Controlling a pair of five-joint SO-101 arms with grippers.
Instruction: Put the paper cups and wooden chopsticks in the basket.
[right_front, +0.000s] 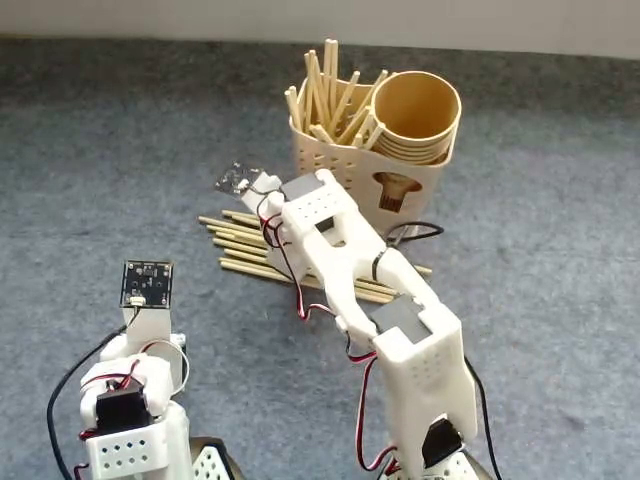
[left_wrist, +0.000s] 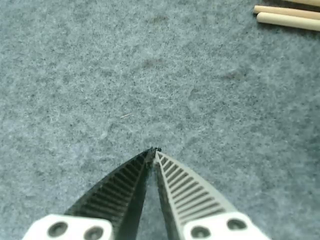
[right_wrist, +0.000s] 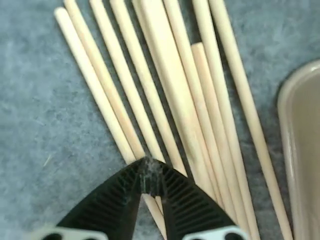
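Note:
The perforated beige basket (right_front: 340, 170) stands at the back of the carpet. Stacked paper cups (right_front: 417, 105) and several upright wooden chopsticks (right_front: 325, 95) are in it. More chopsticks (right_front: 245, 250) lie in a loose bundle on the carpet in front of it. My right arm (right_front: 330, 230) stretches over that bundle. Its gripper (right_wrist: 148, 167) is shut, tips meeting right over the lying chopsticks (right_wrist: 165, 90). My left gripper (left_wrist: 154, 150) is shut above bare carpet, with two chopstick ends (left_wrist: 287, 15) off to one side. The left arm (right_front: 147, 300) sits at the front left.
A rounded edge of the basket (right_wrist: 300, 150) lies close beside the chopstick bundle. Grey carpet (right_front: 540, 260) covers the whole table. Red and black cables (right_front: 290, 270) hang from the right arm over the chopsticks.

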